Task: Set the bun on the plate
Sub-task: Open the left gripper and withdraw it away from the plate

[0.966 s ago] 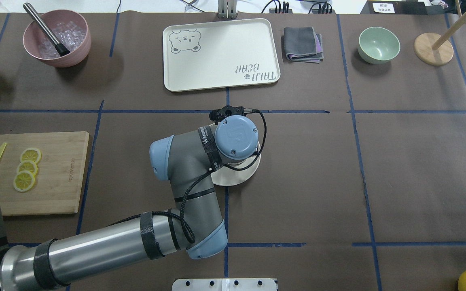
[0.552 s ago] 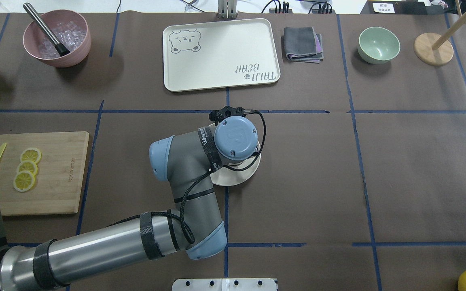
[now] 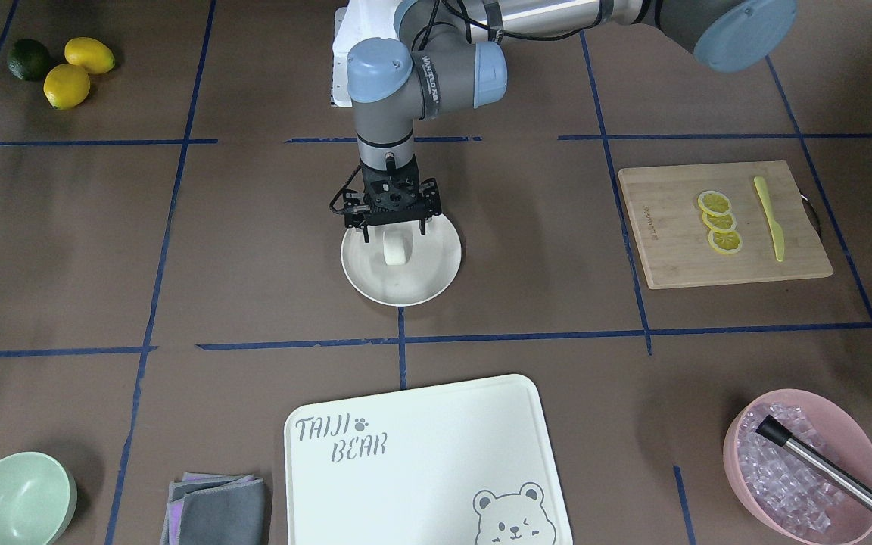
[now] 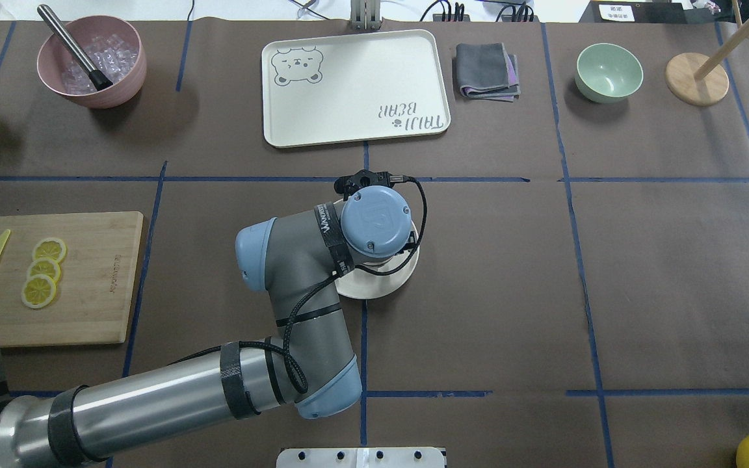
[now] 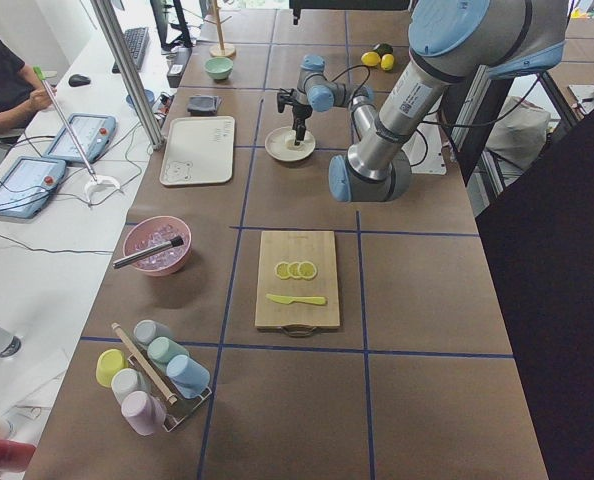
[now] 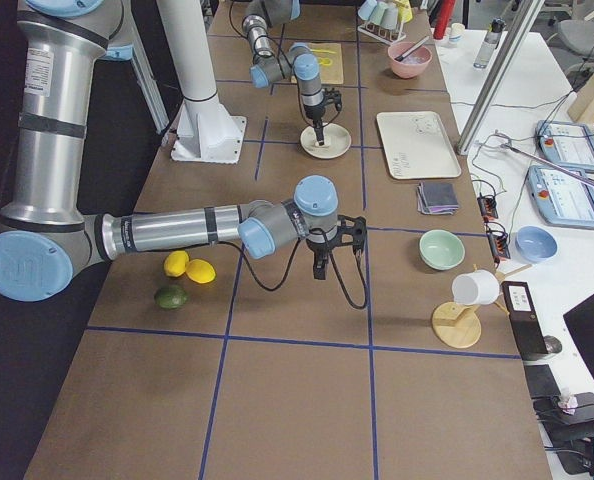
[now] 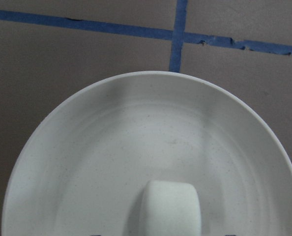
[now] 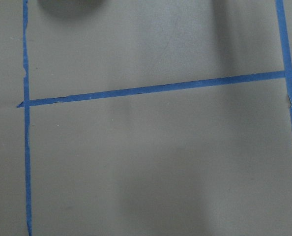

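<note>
Brown table paper surrounds the plate (image 3: pixel 436 274), where the bun (image 3: pixel 395 250) now rests. The left gripper (image 3: pixel 394 233) has drifted slightly sideways, its jaws apart and clear of the bun, so delivery looks done.

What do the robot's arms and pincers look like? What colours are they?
The left arm and right arm are shiny silver tubes with grey joints and round light-blue caps. Black cables run along them, tied by black straps. The left pincer and right pincer are black.
</note>
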Controlling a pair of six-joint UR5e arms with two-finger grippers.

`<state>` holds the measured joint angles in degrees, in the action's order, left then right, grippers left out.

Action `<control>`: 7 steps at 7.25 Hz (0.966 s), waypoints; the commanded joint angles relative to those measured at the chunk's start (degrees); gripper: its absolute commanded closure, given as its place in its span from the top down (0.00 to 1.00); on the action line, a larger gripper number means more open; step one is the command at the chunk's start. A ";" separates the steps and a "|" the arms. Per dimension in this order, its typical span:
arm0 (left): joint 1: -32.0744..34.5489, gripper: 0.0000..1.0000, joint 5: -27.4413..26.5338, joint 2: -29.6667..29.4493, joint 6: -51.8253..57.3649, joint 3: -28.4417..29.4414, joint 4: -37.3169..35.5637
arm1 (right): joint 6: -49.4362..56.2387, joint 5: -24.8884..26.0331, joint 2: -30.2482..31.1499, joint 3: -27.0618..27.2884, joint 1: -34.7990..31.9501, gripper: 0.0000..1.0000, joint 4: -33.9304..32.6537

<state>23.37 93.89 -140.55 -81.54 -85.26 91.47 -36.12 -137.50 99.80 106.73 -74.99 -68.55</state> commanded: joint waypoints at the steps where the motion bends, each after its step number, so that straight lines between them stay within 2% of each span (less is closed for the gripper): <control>1: 1.50 1.00 0.33 8.75 7.73 -19.13 -8.43 | 0.09 0.04 -0.22 -0.12 0.02 1.00 0.00; 2: 3.25 1.00 0.42 11.76 13.63 -26.72 -13.20 | 0.09 -0.40 -0.57 -0.46 0.02 1.00 -0.61; 3: 6.05 1.00 2.25 16.66 18.56 -32.97 -14.12 | 0.35 -0.32 -0.49 -1.34 -0.24 1.00 -0.62; 4: 10.95 1.00 7.75 23.50 25.66 -35.12 -12.99 | 3.31 -0.31 -0.31 -1.52 -2.16 1.00 -0.79; 6: 22.02 1.00 18.21 33.71 37.03 -34.54 -7.22 | 15.04 -0.40 -0.40 -8.33 -6.11 1.00 -0.70; 7: 28.68 1.00 24.44 37.33 44.46 -32.01 -3.09 | 20.08 -0.40 -0.48 -10.81 -7.61 1.00 -0.70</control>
<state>44.34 110.97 -108.59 -45.30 -119.17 83.69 -22.94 -137.87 99.41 99.58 -80.51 -69.26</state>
